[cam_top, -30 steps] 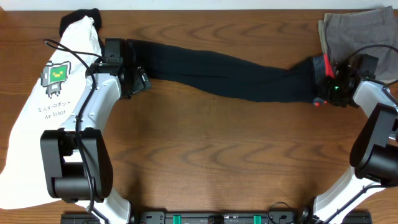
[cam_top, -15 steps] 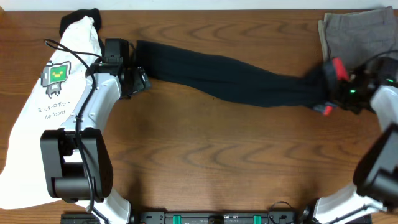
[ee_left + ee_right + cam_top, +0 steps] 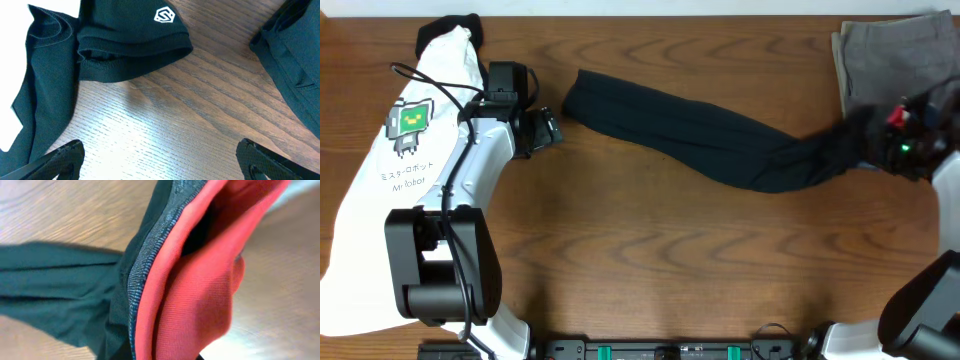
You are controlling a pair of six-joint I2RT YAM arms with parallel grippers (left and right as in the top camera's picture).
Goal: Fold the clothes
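Note:
The black trousers (image 3: 700,135) lie stretched across the table from upper left to right. My right gripper (image 3: 886,140) is shut on their waistband end at the far right. The right wrist view is filled by the grey band (image 3: 142,275) and its coral-red edge (image 3: 200,280); the fingers are hidden by cloth. My left gripper (image 3: 546,130) is open and empty, just left of the leg ends. In the left wrist view its fingers (image 3: 160,160) are spread over bare wood, with a black cuff bearing a white logo (image 3: 135,45) ahead.
A white T-shirt with a green robot print (image 3: 390,170) covers the left side of the table, under my left arm. Grey-olive folded trousers (image 3: 885,55) lie at the back right corner, close behind my right gripper. Bare wood fills the front half.
My right gripper has pulled the waistband to the right and slightly back. The trousers slid right, so the leg ends moved away from my left gripper. The left arm has not moved.

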